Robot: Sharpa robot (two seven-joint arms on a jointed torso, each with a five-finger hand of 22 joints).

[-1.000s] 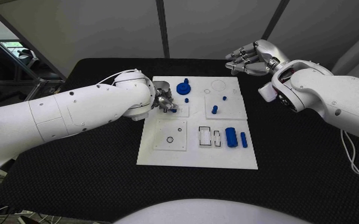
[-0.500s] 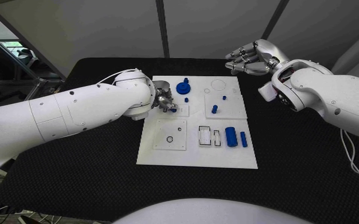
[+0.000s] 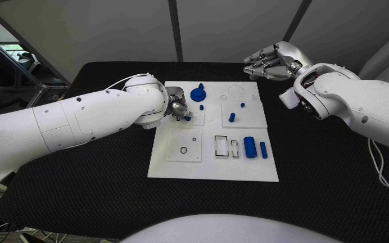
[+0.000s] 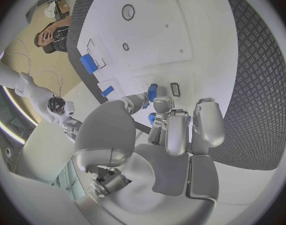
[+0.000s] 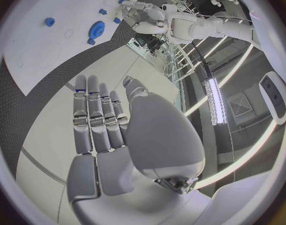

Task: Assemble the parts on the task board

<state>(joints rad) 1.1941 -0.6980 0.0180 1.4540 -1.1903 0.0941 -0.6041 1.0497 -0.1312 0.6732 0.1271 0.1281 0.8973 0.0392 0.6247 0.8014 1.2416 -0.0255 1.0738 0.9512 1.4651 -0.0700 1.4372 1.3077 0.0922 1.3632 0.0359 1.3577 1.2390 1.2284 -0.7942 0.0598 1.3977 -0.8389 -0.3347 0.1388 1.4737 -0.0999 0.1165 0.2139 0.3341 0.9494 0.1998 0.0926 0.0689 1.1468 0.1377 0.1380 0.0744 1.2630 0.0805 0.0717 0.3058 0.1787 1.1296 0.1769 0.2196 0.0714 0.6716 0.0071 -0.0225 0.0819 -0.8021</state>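
Table: a black table [image 3: 97, 198] is filling the lower half of the head view.
Task board: the white task board [image 3: 214, 170] is lying at the centre of the frame.
Left hand: the left hand [image 3: 177, 108] is reaching in from the left, over the board's upper left area; its fingers are curling around a small blue part [image 4: 152, 91], pinching it between thumb and fingertips.
Right hand: the right hand [image 3: 271, 63] is hovering at upper right, beyond the board's far corner, fingers straight, side by side, holding nothing.
Other parts: a blue gear [image 3: 198, 94] is sitting upper centre; 2 blue cylinders [image 3: 250, 148] are lying lower right.
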